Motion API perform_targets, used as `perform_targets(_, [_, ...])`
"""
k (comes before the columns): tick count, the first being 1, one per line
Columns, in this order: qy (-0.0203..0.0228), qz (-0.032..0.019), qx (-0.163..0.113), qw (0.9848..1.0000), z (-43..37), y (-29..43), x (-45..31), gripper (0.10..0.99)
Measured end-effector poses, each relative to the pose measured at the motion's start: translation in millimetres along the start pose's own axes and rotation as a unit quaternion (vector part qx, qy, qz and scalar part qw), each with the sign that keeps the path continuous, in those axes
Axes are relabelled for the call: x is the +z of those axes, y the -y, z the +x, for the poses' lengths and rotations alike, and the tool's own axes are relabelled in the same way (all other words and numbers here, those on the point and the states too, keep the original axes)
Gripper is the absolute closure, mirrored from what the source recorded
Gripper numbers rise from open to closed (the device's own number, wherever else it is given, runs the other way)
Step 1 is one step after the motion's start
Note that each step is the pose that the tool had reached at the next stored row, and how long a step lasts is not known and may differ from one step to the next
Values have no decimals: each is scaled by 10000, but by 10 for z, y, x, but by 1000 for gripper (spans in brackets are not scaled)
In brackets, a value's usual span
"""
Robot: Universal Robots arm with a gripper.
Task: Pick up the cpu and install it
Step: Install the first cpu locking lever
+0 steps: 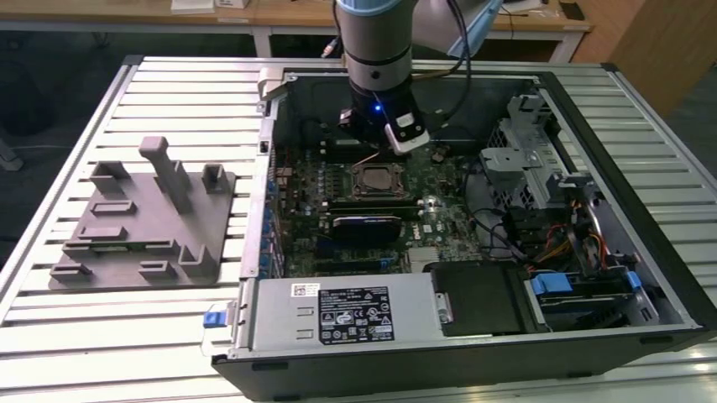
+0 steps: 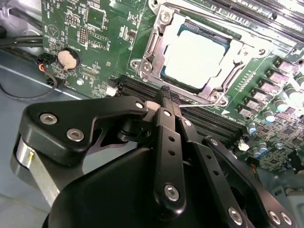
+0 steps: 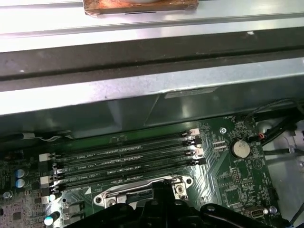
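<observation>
The cpu (image 2: 194, 57) lies flat in its socket on the green motherboard (image 2: 90, 28), silvery top up, with the metal load frame (image 2: 152, 47) around its rim. In the exterior view the cpu (image 1: 374, 179) sits mid-board inside the open computer case (image 1: 627, 252). My gripper (image 2: 166, 95) hangs just beside the socket with its black fingers (image 2: 164, 128) together and nothing broad between them. A thin socket lever (image 2: 199, 109) runs right at the fingertips; I cannot tell whether it is pinched. The exterior view has the gripper (image 1: 368, 154) a little above the socket's far side.
A grey plastic tray (image 1: 140, 218) with upright posts stands at the exterior view's left of the case. A black glossy block (image 1: 364, 227) lies nearer than the socket. Memory slots (image 3: 123, 164), a coin battery (image 3: 240, 148), a power supply (image 1: 336, 315) and drive bays (image 1: 560, 193) crowd the case.
</observation>
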State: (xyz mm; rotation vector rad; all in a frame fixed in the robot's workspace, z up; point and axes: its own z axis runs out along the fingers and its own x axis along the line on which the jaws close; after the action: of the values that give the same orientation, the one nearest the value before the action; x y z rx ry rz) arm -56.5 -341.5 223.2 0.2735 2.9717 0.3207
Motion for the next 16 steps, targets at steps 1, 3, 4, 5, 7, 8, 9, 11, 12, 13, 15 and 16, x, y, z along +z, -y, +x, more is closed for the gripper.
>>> perform_targets(1, [3,-1,0,10000,2,-1,4,980])
perform_targets(3, [19,-3,-2,10000,6,-2,14,980])
perform_targets(4, [23,-3,-2,10000,9,-4,18,980])
perform_targets(5, [25,-3,-3,10000,13,-8,21,980])
perform_targets(7, [28,-4,-3,10000,21,-19,28,980])
perform_targets(8, [29,-4,-3,10000,26,-26,32,980])
perform_targets(9, [29,-4,-3,10000,29,-33,36,980])
perform_targets(11, [38,3,11,10000,32,-38,45,980])
perform_targets(12, [45,8,33,10000,33,-40,50,980])
perform_targets(13, [54,13,65,10000,33,-42,54,980])
perform_targets(15, [78,28,164,9998,35,-43,64,980])
perform_targets(16, [94,37,234,9997,36,-43,68,980])
